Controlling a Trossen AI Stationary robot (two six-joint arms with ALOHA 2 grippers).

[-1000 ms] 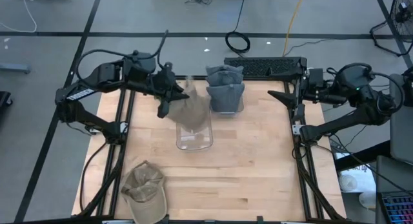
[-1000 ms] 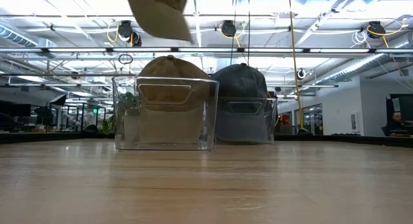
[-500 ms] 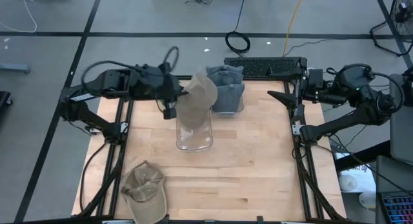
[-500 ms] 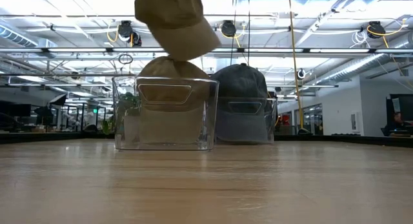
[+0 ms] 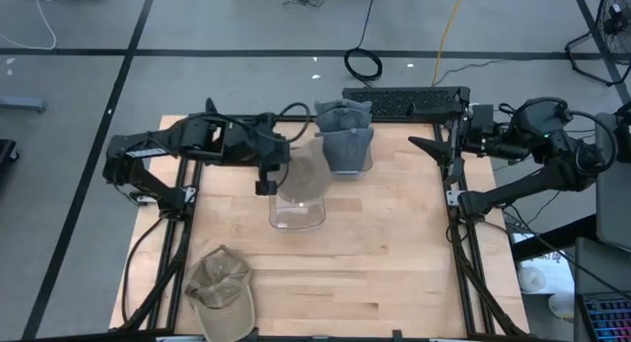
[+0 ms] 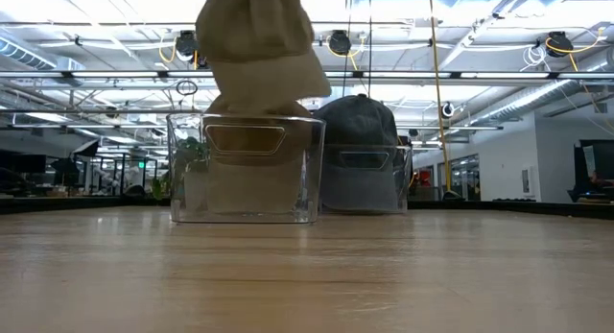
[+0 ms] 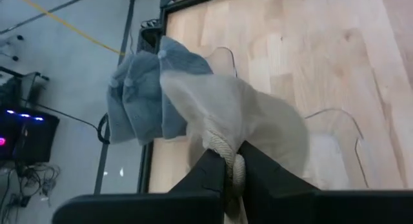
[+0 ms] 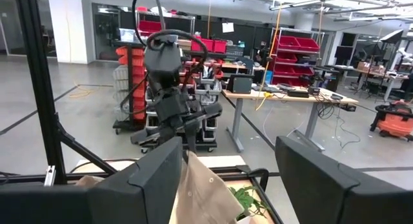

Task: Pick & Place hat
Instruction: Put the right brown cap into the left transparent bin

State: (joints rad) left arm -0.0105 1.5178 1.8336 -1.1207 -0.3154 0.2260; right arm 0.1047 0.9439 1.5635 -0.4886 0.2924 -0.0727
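Lower the tan hat (image 6: pixel 257 47), pinched at its back edge by the closed left jaws (image 7: pixel 233 169), straight down into the clear bin (image 5: pixel 297 211) directly below the jaws, centred btwn the walls, and release only once the crown rests on the hat already inside. Low view shows the hat hanging just above the rim w/ a small gap; wrist view alone shows the fabric bunched btwn the jaws. Right jaws (image 8: pixel 227 175), open, wait well apart at the desk (image 5: pixel 385 263) edge.

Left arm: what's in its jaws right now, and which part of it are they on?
The left gripper holds the tan hat by a bunched fold of fabric at its edge, hanging it over the clear bin. The right gripper holds nothing.
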